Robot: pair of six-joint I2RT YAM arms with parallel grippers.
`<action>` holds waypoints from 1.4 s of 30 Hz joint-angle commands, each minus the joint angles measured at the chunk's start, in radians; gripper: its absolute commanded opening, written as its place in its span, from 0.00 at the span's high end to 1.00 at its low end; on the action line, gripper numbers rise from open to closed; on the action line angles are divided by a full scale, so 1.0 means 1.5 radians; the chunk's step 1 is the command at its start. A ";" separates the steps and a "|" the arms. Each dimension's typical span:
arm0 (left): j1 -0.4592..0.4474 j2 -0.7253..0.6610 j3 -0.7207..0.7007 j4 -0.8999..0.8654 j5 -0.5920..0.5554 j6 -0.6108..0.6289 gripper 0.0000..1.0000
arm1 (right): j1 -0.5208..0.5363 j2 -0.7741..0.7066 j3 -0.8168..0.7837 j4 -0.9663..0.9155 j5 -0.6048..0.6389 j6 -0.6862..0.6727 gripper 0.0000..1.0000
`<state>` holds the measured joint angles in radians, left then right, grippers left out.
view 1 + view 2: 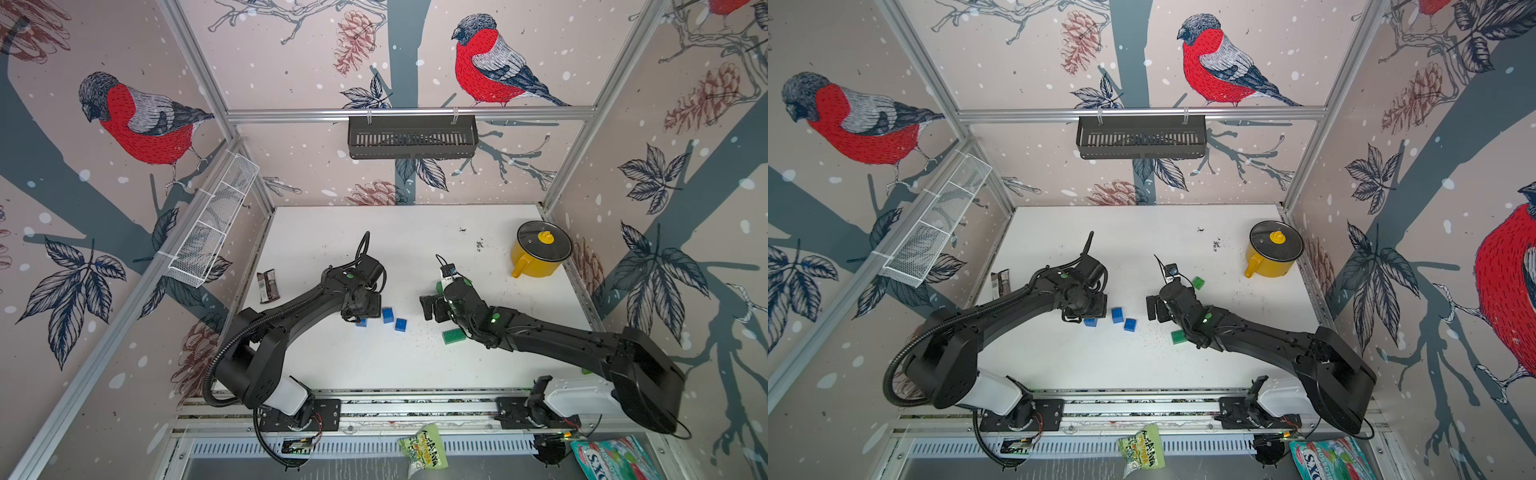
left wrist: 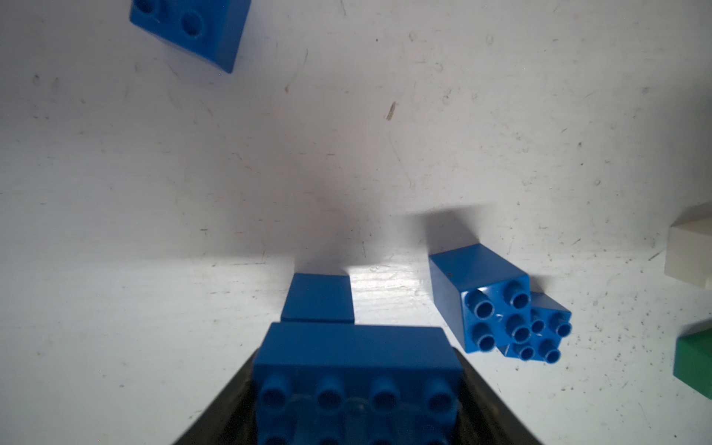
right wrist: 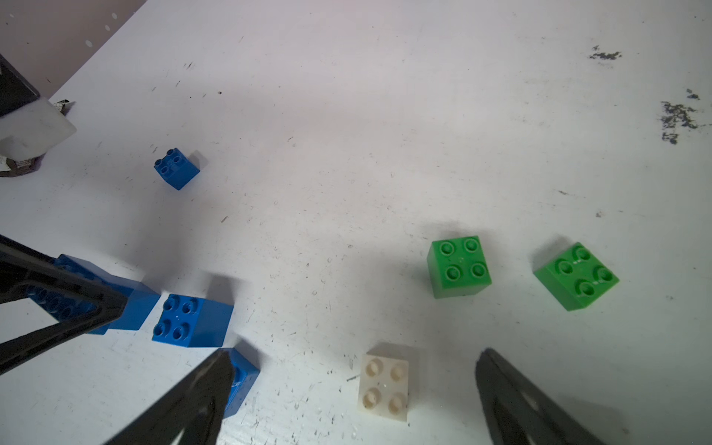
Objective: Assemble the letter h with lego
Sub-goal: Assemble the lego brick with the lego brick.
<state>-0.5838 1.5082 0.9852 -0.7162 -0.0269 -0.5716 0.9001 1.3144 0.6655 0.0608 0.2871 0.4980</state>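
Since your left gripper (image 1: 360,312) is clamped on the long blue studded plastic brick (image 2: 356,358), that arm's nearest: small blue plastic cube (image 2: 318,298) sits just past it, under one end; brick's long axis runs finger to finger. Farther off, right gripper (image 3: 356,358) hangs wide apart, empty, over white plastic cube (image 3: 385,385).

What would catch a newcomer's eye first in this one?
The red-breasted bird wallpaper on the enclosure walls dominates both top views. On the white table, the left gripper clamps a long blue brick beside three loose blue cubes, while the open right gripper hangs above a white brick near two green cubes. A yellow lidded pot sits in the far right corner.
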 commanded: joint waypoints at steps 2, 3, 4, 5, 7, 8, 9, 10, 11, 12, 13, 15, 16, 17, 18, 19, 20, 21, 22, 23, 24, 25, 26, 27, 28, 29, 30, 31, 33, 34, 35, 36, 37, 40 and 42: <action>0.001 0.000 0.023 -0.030 -0.007 0.001 0.36 | 0.001 -0.004 0.004 0.012 0.008 -0.002 0.00; 0.001 -0.001 0.021 -0.028 -0.002 0.000 0.36 | 0.001 -0.004 0.004 0.012 0.008 -0.002 0.00; 0.000 -0.002 0.019 -0.027 0.002 -0.001 0.36 | 0.001 -0.004 0.004 0.011 0.008 -0.002 0.00; -0.003 -0.002 0.017 -0.027 0.004 -0.002 0.36 | 0.001 -0.005 0.004 0.011 0.009 -0.003 0.00; -0.009 0.000 0.013 -0.025 0.004 -0.004 0.36 | 0.001 -0.006 0.003 0.012 0.009 -0.002 0.00; -0.012 0.002 0.012 -0.022 0.006 -0.005 0.36 | 0.001 -0.006 0.003 0.012 0.009 -0.003 0.00; -0.013 0.004 0.012 -0.020 0.008 -0.006 0.36 | 0.002 -0.005 0.003 0.012 0.009 -0.002 0.01; -0.015 0.006 0.012 -0.018 0.008 -0.007 0.36 | 0.001 -0.006 0.003 0.013 0.008 -0.002 0.01; -0.016 0.007 0.012 -0.016 0.008 -0.008 0.36 | 0.001 -0.006 0.003 0.013 0.008 -0.002 0.01; -0.016 0.008 0.012 -0.016 0.007 -0.007 0.36 | 0.001 -0.004 0.003 0.013 0.008 -0.003 0.01; -0.016 0.008 0.012 -0.016 0.005 -0.007 0.36 | 0.001 -0.003 0.003 0.013 0.008 -0.002 0.00; -0.016 0.008 -0.003 -0.016 0.004 -0.007 0.36 | 0.001 -0.003 0.003 0.013 0.008 -0.002 0.00; -0.016 0.008 -0.003 -0.016 0.002 -0.006 0.36 | 0.001 -0.003 0.003 0.012 0.008 -0.002 0.01; -0.015 0.009 -0.003 -0.016 0.000 -0.005 0.36 | 0.001 -0.003 0.004 0.013 0.008 -0.002 0.01; -0.016 0.010 -0.004 -0.016 -0.002 -0.004 0.36 | 0.001 -0.003 0.004 0.013 0.008 -0.002 0.00; -0.016 0.010 -0.006 -0.016 -0.005 -0.004 0.36 | 0.001 -0.003 0.004 0.013 0.008 -0.002 0.00; -0.015 0.012 -0.008 -0.015 -0.005 -0.003 0.36 | 0.002 -0.003 0.003 0.013 0.008 -0.002 0.00; -0.016 0.012 -0.010 -0.013 -0.005 -0.001 0.36 | 0.002 -0.003 0.004 0.013 0.008 -0.002 0.01; -0.016 0.013 -0.012 -0.012 -0.005 0.000 0.36 | 0.002 -0.003 0.004 0.013 0.008 -0.002 0.00; -0.015 0.014 -0.013 -0.011 -0.005 0.000 0.36 | 0.001 -0.003 0.003 0.013 0.008 -0.003 0.00; -0.016 0.015 -0.014 -0.009 -0.005 0.001 0.36 | 0.002 -0.004 0.003 0.013 0.008 -0.002 0.00; -0.016 0.015 -0.015 -0.008 -0.003 0.002 0.36 | 0.002 -0.004 0.003 0.013 0.008 -0.003 0.00; -0.016 0.015 -0.013 -0.008 -0.002 0.002 0.36 | 0.002 -0.004 0.003 0.012 0.009 -0.002 0.00; -0.015 0.015 -0.013 -0.009 0.000 0.002 0.36 | 0.002 -0.004 0.003 0.012 0.009 -0.002 0.01; -0.016 0.016 -0.012 -0.010 0.000 0.004 0.36 | 0.002 -0.004 0.003 0.012 0.009 -0.002 0.00; -0.015 0.015 -0.011 -0.011 0.000 0.003 0.36 | 0.002 -0.004 0.003 0.012 0.010 -0.003 0.00; -0.016 0.014 -0.011 -0.012 0.001 0.003 0.36 | 0.002 -0.005 0.003 0.012 0.011 -0.002 0.00; -0.015 0.014 -0.011 -0.012 0.003 0.003 0.36 | 0.002 -0.006 0.003 0.012 0.011 -0.003 0.01; -0.016 0.013 -0.011 -0.014 0.004 0.002 0.36 | 0.002 -0.007 0.003 0.011 0.011 -0.002 0.00; -0.017 0.012 -0.012 -0.015 0.003 0.000 0.36 | 0.002 -0.008 0.003 0.011 0.012 -0.003 0.01; -0.016 0.011 -0.012 -0.015 0.002 -0.001 0.36 | 0.002 -0.008 0.003 0.011 0.012 -0.002 0.01; -0.017 0.011 -0.014 -0.016 0.001 -0.002 0.36 | 0.002 -0.008 0.003 0.011 0.012 -0.002 0.00; -0.017 0.011 -0.016 -0.016 0.002 -0.002 0.36 | 0.002 -0.008 0.003 0.011 0.013 -0.002 0.00; -0.018 0.008 -0.021 -0.013 0.007 -0.005 0.36 | 0.002 -0.009 0.003 0.011 0.014 -0.003 0.01; -0.020 0.004 -0.020 -0.015 0.004 -0.004 0.36 | 0.002 -0.010 0.002 0.011 0.014 -0.001 0.00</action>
<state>-0.6102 1.5185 0.9615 -0.7094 -0.0288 -0.5686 0.9020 1.3048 0.6655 0.0608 0.2916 0.4980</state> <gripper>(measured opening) 0.671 0.995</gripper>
